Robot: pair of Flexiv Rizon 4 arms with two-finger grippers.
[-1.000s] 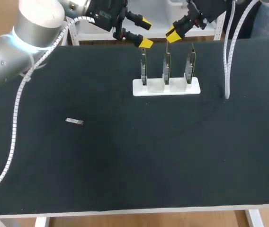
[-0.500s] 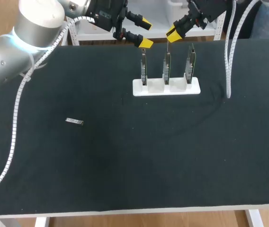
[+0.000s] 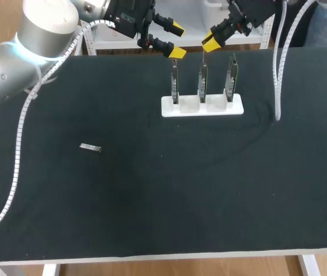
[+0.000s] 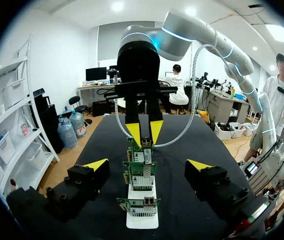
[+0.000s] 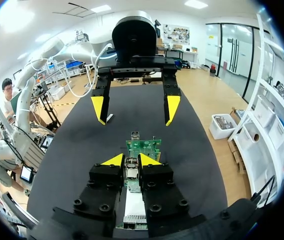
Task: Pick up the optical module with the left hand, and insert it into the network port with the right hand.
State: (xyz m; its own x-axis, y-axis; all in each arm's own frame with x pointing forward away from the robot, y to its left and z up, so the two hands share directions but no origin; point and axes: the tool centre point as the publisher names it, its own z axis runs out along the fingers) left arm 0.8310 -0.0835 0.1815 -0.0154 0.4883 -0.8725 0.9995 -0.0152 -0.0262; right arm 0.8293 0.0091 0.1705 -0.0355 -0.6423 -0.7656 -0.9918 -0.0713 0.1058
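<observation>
Fingers [image 3: 177, 52] of the left gripper [image 3: 177, 39] are spread wide apart and hold nothing. This gripper hangs up high at the far side of the table [image 3: 152, 201], by the left end of the white stand [image 3: 202, 107]. In the left wrist view the three green cards [image 4: 141, 175] in the stand line up one behind the other ahead of it. They show between its two yellow tips but lower down.

The right gripper [image 3: 209, 45] is just beside it, also up high over the stand. Its two yellow tips are pressed close together, with only a thin slit between them. It pinches the optical module. The silver module shows through the slit in the right wrist view.

The little silver piece lying flat on the black table is not the module for this job. It is all by itself on the left arm's side, well apart from both grippers and from the stand.

The network port [image 4: 143, 204] sits at the top of the middle card, and the module stands in it.

So I think the job is at or near its end. The module has already been picked up. Then the module got to the right gripper, which has brought it to the port.
</observation>
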